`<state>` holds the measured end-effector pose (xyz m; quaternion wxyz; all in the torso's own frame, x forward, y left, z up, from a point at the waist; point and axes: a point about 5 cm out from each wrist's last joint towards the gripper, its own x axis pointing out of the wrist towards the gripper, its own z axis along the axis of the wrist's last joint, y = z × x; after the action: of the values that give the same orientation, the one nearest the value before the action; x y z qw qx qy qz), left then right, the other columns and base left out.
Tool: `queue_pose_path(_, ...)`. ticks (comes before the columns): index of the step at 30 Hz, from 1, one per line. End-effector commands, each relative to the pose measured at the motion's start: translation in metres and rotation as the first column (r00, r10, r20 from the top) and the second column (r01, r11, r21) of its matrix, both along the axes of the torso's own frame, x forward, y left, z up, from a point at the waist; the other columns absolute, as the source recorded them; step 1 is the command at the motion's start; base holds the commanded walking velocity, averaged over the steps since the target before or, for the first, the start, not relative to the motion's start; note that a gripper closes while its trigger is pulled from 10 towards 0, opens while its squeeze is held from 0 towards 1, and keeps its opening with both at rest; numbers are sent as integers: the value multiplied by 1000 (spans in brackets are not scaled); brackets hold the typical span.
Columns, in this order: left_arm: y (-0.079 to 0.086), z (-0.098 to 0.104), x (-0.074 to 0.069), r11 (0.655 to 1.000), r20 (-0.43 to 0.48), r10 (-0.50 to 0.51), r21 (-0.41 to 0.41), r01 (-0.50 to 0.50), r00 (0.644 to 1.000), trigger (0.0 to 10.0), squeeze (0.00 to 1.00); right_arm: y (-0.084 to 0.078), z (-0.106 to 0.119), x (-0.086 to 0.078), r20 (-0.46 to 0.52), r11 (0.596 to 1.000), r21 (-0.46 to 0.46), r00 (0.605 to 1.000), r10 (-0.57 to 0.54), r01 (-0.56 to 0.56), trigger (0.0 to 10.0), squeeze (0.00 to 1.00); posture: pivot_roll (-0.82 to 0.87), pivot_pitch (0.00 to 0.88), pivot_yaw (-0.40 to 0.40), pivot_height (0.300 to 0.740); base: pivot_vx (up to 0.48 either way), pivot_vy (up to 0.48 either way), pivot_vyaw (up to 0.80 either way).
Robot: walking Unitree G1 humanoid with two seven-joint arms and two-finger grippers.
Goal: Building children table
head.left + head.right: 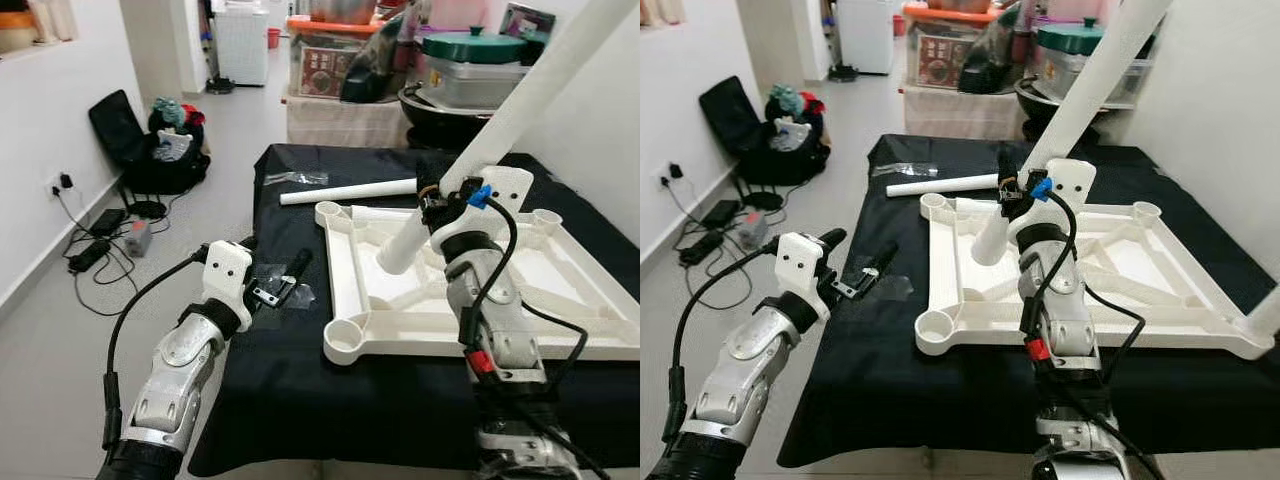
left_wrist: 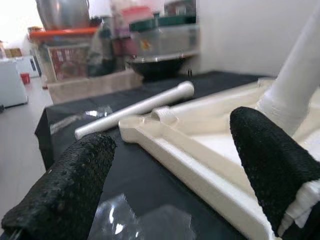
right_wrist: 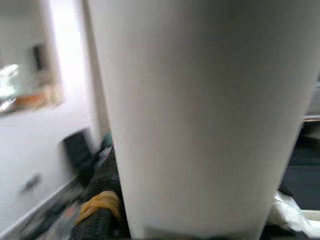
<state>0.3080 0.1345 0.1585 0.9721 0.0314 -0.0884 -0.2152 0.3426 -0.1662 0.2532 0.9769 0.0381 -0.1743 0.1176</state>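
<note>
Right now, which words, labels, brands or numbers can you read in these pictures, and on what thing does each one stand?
None can be read.
Red printed box beyond the table: it carries print, too small and blurred to read.
White tabletop, white leg and loose leg: no text seen.

- Black cloth covers the work surface.
- Clear plastic wrapper lies on the cloth near its far edge.
- Black bag stands on the floor beyond the cloth's left side.
- Cables and adapters lie beside the bag.
- Green-lidded pot sits behind the cloth.
</note>
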Motion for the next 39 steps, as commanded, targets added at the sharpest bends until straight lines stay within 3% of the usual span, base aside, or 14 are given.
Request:
queue_pose_path(1,8,-6,0,1000,-24,14,9,-14,1000,10000,0,12,13,-3,18,989,-55,990,142,-141,10000,0,55,0,-52,740,0,0,0)
queue_pose_path(4,9,-5,0,1000,-23,18,10,-17,1000,10000,0,14,16,-6,13,974,-87,978,210,-208,10000,0,56,0,-53,740,0,0,0)
queue_pose_path(7,8,-5,0,1000,-19,18,15,-18,1000,10000,0,22,17,-16,-11,915,-121,922,387,-385,10000,0,63,0,-58,740,0,0,0)
queue_pose_path(10,7,-5,0,1000,-19,18,15,-18,1000,10000,0,25,17,-20,-16,889,-134,898,440,-438,10000,0,69,0,-64,740,0,0,0)
queue_pose_path(11,8,-8,-2,1000,-24,23,17,-23,999,10000,0,32,17,-25,-17,843,-151,855,519,-515,10000,0,73,0,-70,740,0,0,0)
queue_pose_path(13,8,-8,-2,1000,-24,23,17,-23,999,10000,0,32,17,-25,-17,843,-151,855,519,-515,10000,0,73,0,-70,740,0,0,0)
queue_pose_path(15,12,-10,-3,999,-29,38,23,-37,999,10000,0,46,15,-33,-27,771,-184,787,617,-610,10000,0,85,0,-82,740,0,0,0)
queue_pose_path(16,12,-10,-3,999,-29,38,23,-37,999,10000,0,46,15,-33,-27,771,-184,787,617,-610,10000,0,85,0,-82,740,0,0,0)
queue_pose_path(20,17,-11,-3,998,-31,59,24,-59,998,10000,0,63,8,-45,-65,667,-207,691,720,-715,10000,0,93,0,-89,740,0,0,0)
queue_pose_path(24,19,-11,-3,997,-32,67,28,-66,997,10000,0,67,0,-49,-108,612,-192,636,764,-768,10000,0,101,0,-94,740,0,0,0)
queue_pose_path(28,20,-12,-4,997,-34,71,30,-70,997,10000,0,67,-7,-49,-131,601,-178,624,770,-779,10000,0,103,0,-98,740,0,0,0)
queue_pose_path(35,18,-13,-3,997,-35,71,29,-70,997,10000,0,64,-20,-41,-167,630,-176,654,738,-756,10000,0,97,0,-97,740,0,0,0)
queue_pose_path(38,15,-13,-1,998,-33,63,27,-62,997,10000,0,53,-25,-24,-173,710,-152,726,665,-687,10000,0,98,0,-96,740,0,0,0)
queue_pose_path(39,15,-13,-1,998,-33,63,27,-62,997,10000,0,53,-25,-24,-173,710,-152,726,665,-687,10000,0,98,0,-96,740,0,0,0)
